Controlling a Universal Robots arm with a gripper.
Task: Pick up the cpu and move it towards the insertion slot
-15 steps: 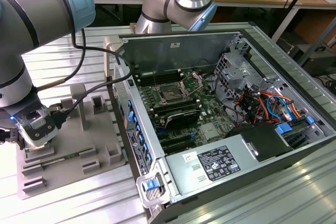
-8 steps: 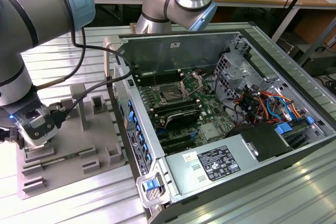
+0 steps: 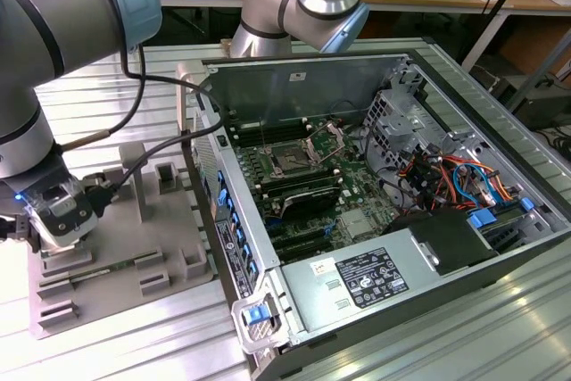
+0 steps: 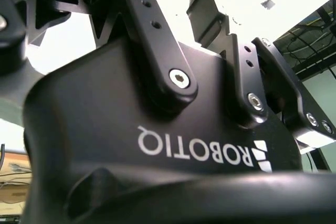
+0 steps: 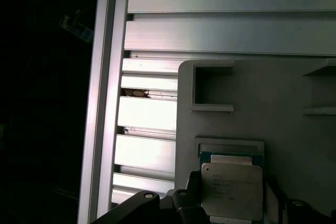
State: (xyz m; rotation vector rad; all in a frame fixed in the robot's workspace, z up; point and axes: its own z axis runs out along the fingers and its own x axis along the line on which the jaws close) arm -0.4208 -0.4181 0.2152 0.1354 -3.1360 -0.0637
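At the exterior view's lower left the gripper [image 3: 58, 220] hangs low over the grey fixture [image 3: 152, 238], well apart from the slot [image 3: 291, 163] inside the open case [image 3: 303, 86], whose side wall stands between. The first wrist view shows the cpu [image 5: 231, 190] between the fingertips over the fixture; whether the gripper clamps it cannot be told.
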